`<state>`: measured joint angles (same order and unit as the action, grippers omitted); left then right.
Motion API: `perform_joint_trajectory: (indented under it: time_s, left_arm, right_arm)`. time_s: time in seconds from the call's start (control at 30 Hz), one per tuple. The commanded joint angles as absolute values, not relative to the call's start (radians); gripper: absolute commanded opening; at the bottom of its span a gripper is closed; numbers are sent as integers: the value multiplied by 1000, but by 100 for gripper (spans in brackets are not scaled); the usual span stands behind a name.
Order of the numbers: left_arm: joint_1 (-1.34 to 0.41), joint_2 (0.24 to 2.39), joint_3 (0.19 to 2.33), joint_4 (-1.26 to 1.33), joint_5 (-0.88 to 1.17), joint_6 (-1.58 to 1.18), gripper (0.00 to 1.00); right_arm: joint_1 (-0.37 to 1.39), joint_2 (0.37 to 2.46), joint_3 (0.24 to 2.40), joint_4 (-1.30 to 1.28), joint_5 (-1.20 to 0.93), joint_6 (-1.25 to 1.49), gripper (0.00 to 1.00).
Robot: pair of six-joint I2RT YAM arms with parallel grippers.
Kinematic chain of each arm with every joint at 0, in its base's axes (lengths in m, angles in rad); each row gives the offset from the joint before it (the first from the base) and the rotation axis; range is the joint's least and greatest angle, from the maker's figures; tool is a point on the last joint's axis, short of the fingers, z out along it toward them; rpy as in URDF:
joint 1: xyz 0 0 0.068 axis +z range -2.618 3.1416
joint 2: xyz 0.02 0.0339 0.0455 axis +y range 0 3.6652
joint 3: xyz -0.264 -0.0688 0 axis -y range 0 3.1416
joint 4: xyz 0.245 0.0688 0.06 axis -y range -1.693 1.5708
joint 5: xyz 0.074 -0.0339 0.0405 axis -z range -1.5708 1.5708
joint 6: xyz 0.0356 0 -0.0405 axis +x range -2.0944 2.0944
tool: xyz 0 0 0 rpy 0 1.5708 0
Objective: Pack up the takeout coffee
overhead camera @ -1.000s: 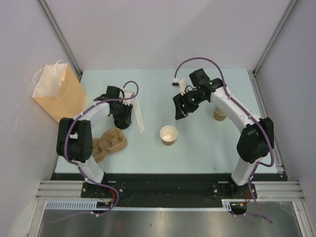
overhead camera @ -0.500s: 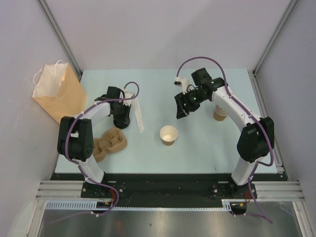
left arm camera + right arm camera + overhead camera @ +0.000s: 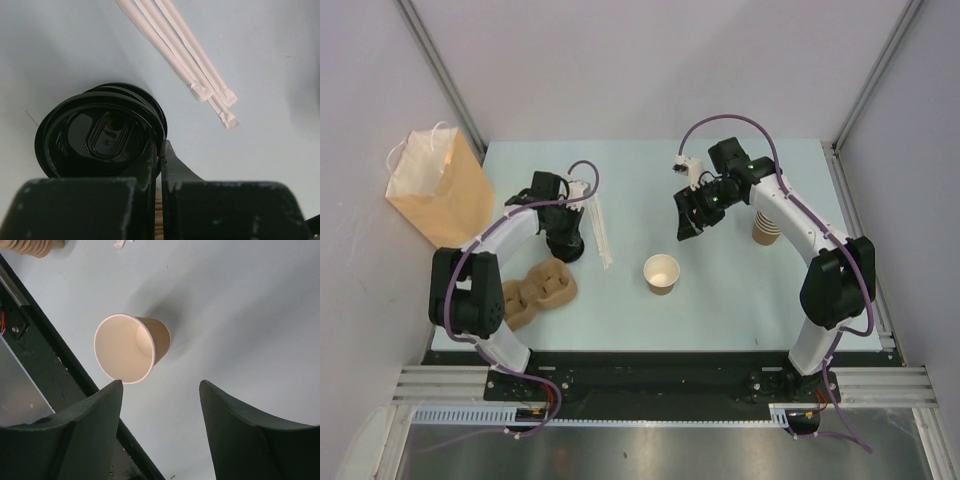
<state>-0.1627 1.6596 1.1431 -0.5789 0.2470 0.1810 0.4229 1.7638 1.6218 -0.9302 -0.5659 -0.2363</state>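
Note:
A single tan paper cup (image 3: 661, 272) stands upright and lidless at mid-table; it also shows in the right wrist view (image 3: 131, 347). No lidded cup is in view. A stack of black plastic lids (image 3: 100, 140) sits left of centre. My left gripper (image 3: 566, 242) is down on it, its jaws (image 3: 160, 150) shut on the right rim of the top lid, which sits slightly offset from the lids below. My right gripper (image 3: 686, 230) hangs open and empty above the table, up and right of the cup; in its wrist view (image 3: 160, 385) the cup lies just beyond its left finger.
Paper-wrapped straws (image 3: 601, 228) lie just right of the lids, also in the left wrist view (image 3: 190, 65). A brown pulp carrier tray (image 3: 540, 290) lies at the front left. A brown paper bag (image 3: 438, 190) stands on the table's left edge. Stacked lidless cups (image 3: 767, 230) stand at the right.
The left arm's elbow has swung left while its gripper stays on the lid stack. The right gripper drifted slightly up and right a second ago and has since held still.

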Motion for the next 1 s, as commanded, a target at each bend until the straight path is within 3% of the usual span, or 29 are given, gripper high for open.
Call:
perform_joint_trajectory:
  time_s: [0.0, 0.4, 0.6, 0.7, 0.8, 0.97]
  left_arm:
    - [-179, 1589, 1183, -583, 222, 216, 0]
    - [-215, 1525, 1157, -560, 193, 279, 0]
    - [-227, 1341, 1181, -606, 429, 340, 0]
    - [-273, 1238, 1197, -638, 451, 396, 0]
    - [-334, 1028, 1126, -572, 556, 492, 0]
    - [-337, 904, 1092, -412, 954, 273, 0]
  right_arm:
    - [420, 1766, 1652, -927, -591, -222, 68]
    - [416, 1760, 1654, -930, -592, -225, 68]
    - [376, 1755, 1701, -963, -672, -251, 68]
    - [313, 1740, 1749, -1003, -767, -279, 68]
    - [200, 1709, 1793, -1045, -908, -288, 68]
    - [137, 1657, 1827, -1039, -1002, -291, 68]
